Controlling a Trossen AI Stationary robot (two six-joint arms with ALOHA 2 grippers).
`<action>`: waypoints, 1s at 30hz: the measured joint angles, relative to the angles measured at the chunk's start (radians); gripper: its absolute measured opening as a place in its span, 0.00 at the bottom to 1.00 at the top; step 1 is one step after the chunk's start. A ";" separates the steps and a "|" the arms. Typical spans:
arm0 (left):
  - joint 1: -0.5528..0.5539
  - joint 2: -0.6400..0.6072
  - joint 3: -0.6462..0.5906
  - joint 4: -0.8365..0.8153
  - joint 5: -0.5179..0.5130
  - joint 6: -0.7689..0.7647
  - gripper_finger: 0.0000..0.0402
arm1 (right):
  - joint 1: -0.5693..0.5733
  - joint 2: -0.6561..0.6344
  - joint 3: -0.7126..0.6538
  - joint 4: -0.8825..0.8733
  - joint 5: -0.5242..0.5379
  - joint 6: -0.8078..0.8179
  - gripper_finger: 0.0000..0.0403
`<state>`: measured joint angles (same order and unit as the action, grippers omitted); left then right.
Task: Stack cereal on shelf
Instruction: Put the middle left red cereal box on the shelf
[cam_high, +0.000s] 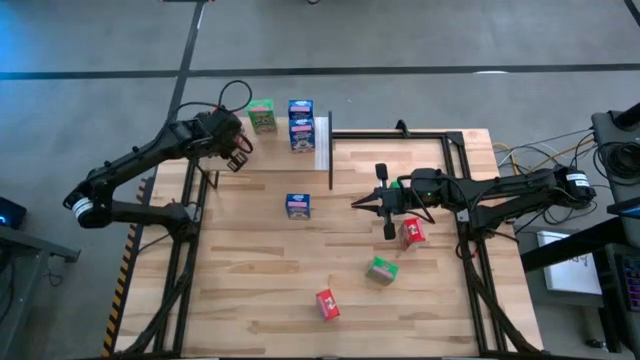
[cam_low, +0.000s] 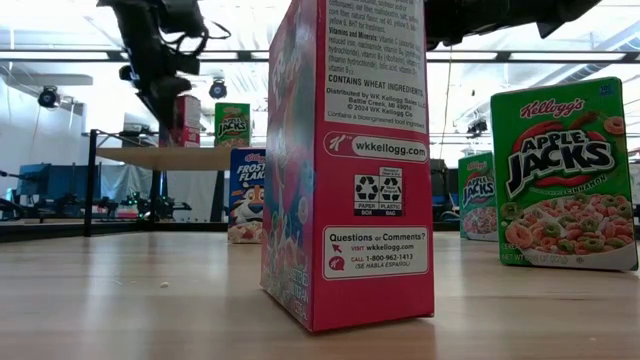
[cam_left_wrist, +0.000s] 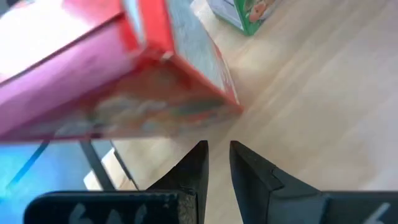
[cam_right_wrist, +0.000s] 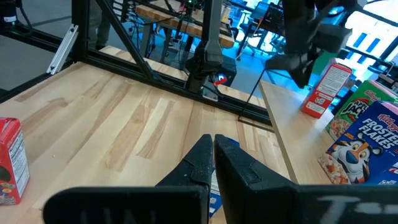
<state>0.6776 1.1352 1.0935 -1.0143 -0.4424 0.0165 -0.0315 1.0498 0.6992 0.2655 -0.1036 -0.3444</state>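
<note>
Currently hovering the left gripper (cam_high: 236, 152) over the shelf (cam_high: 322, 145), fingers (cam_left_wrist: 194, 167) slightly parted and pinching nothing, directly above an upright red box (cam_right_wrist: 323, 90); judging from that, probably backing clear of a box just set down. Keeping the red box beside a green box (cam_high: 262, 116) and two blue boxes (cam_high: 300, 125) on the same panel, presumably grouping the cereal by colour and leaving room at the open end. Parking the right gripper (cam_high: 358, 203) over the middle of the table (cam_high: 250, 290), fingers pressed together and carrying nothing, likely waiting out of the left arm's way. Leaving the rest of the cereal standing well apart on the table: one blue box (cam_high: 298, 206), a second red box (cam_high: 412, 233), a tilted green box (cam_high: 381, 269), another green box, a third red box (cam_high: 327, 305), all awaiting pickup.
</note>
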 joint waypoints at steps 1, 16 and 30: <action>-0.005 -0.009 0.007 -0.014 0.001 -0.011 0.12 | 0.000 0.000 0.000 0.000 0.000 -0.004 0.02; -0.086 -0.284 -0.167 0.198 -0.012 -0.321 0.12 | 0.000 0.000 0.000 -0.005 0.000 -0.007 0.02; -0.084 -0.353 -0.433 0.517 -0.141 -0.320 0.12 | 0.000 0.000 0.000 -0.004 0.000 -0.008 0.02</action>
<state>0.5938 0.7827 0.6601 -0.4969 -0.5835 -0.3035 -0.0315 1.0496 0.6991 0.2619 -0.1036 -0.3520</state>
